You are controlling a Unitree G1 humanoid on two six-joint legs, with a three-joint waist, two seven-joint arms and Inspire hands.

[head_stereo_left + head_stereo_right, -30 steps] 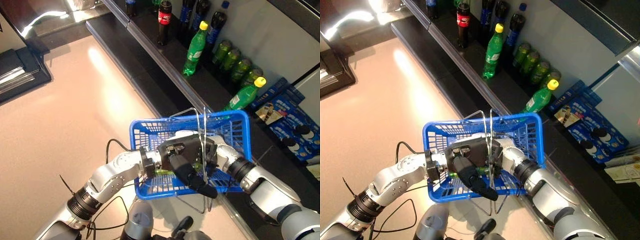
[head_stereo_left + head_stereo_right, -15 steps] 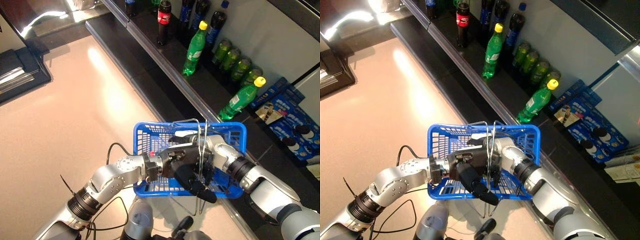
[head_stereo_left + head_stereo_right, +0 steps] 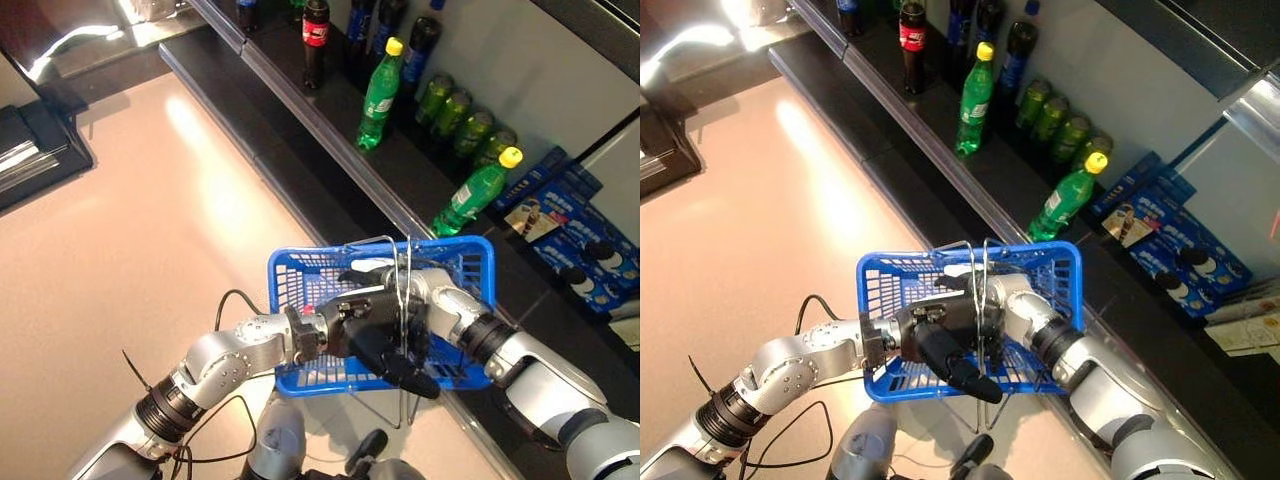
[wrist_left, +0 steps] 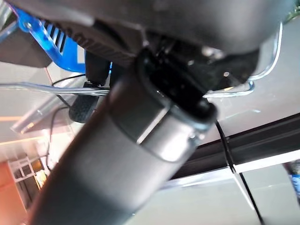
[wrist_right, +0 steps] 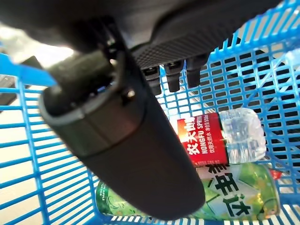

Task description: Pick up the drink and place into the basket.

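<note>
Btls (image 5: pixel 220 136) in basket (image 3: pixel 300 275) (shelf (image 3: pixel 400 185) beyond)

Green drink (image 5: pixel 225 192) in basket (image 3: pixel 300 275), mostly behind right hand (image 5: pixel 140 140).

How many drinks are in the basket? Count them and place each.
2. A clear red-labelled bottle lies on the floor of the basket; a green drink lies beside it, touching. The right hand may hide more.

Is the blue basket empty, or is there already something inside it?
Not empty. The right wrist view shows a clear water bottle with a red label and a green drink bottle lying on their sides on the floor of the blue basket.
</note>
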